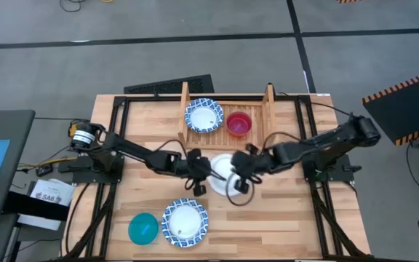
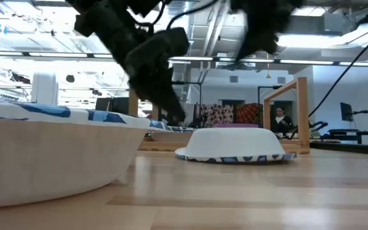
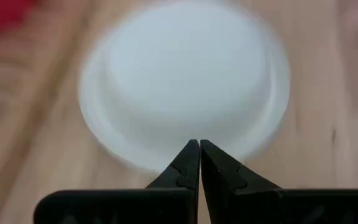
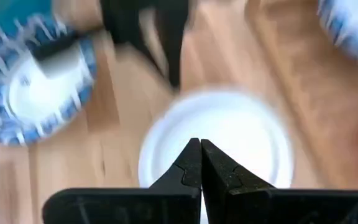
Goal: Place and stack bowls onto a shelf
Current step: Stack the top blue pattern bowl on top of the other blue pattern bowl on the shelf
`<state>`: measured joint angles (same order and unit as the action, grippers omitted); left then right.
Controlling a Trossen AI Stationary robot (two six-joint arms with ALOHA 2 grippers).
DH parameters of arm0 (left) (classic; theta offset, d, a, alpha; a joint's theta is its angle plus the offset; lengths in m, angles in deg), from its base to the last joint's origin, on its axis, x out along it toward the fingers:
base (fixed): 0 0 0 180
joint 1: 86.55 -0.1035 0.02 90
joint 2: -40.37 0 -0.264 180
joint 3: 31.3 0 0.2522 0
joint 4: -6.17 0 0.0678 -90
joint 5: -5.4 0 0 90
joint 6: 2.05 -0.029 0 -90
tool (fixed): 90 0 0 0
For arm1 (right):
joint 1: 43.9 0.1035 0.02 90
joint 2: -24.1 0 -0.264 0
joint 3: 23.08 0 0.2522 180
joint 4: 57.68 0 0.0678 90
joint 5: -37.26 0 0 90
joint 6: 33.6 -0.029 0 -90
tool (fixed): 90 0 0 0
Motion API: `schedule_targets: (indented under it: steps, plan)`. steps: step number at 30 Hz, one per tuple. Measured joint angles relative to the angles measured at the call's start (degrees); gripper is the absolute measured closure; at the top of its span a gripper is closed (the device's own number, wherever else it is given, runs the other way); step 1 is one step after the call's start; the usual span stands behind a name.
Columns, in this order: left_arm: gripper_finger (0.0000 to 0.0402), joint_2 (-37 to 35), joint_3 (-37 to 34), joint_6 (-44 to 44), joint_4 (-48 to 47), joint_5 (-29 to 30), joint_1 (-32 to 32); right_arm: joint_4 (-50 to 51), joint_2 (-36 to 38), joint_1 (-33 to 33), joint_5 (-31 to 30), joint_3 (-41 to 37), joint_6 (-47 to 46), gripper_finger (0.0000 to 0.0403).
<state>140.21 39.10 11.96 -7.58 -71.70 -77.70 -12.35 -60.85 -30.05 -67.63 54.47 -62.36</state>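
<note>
A white bowl (image 1: 224, 167) lies upside down, rim on the table, at the table's middle; the low view shows its blue-patterned rim (image 2: 235, 155). My left gripper (image 1: 199, 177) is shut, its tips low at this bowl's left rim (image 3: 166, 163). My right gripper (image 1: 242, 173), also shut, hovers over the bowl's right side (image 4: 229, 137), well above it in the low view. The wooden shelf (image 1: 270, 102) stands at the far edge. On its slats sit an upright blue-rimmed bowl (image 1: 204, 115) and a small reddish-pink bowl (image 1: 238, 124). My left gripper's shut fingertips (image 3: 199, 149) stand at the left rim of the overturned bowl, slanting down from the table's left. I cannot tell whether they touch it.
A teal bowl (image 1: 142, 228) and another upright blue-rimmed bowl (image 1: 185, 222) sit near the table's near edge; the latter fills the low view's left (image 2: 43, 153). A black metal frame (image 1: 115, 109) runs along the table's sides. Bare wood lies near right of the overturned bowl.
</note>
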Motion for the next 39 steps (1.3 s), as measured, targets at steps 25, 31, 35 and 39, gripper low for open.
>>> schedule_targets:
  steps: [25, 31, 35, 39]
  plan:
    - [0.0402, 9.98, -0.94, 6.87, 6.97, -1.07, -4.73, -7.70, -10.11, 6.92, -4.17, -18.67, -31.64, 0.0384]
    - [0.0401, 11.49, -0.83, 8.16, 5.46, -0.57, -3.45, -20.10, -9.77, 6.58, -6.75, -17.59, -28.81, 0.0384]
    - [0.0401, 11.01, -0.88, 8.25, 4.93, -1.16, -2.89, -22.79, -8.84, 6.46, -7.48, -16.89, -26.89, 0.0384]
    - [0.0401, 9.70, -1.02, 8.19, 5.46, -3.51, -2.13, -20.92, -6.35, 6.39, -9.20, -14.58, -25.14, 0.0384]
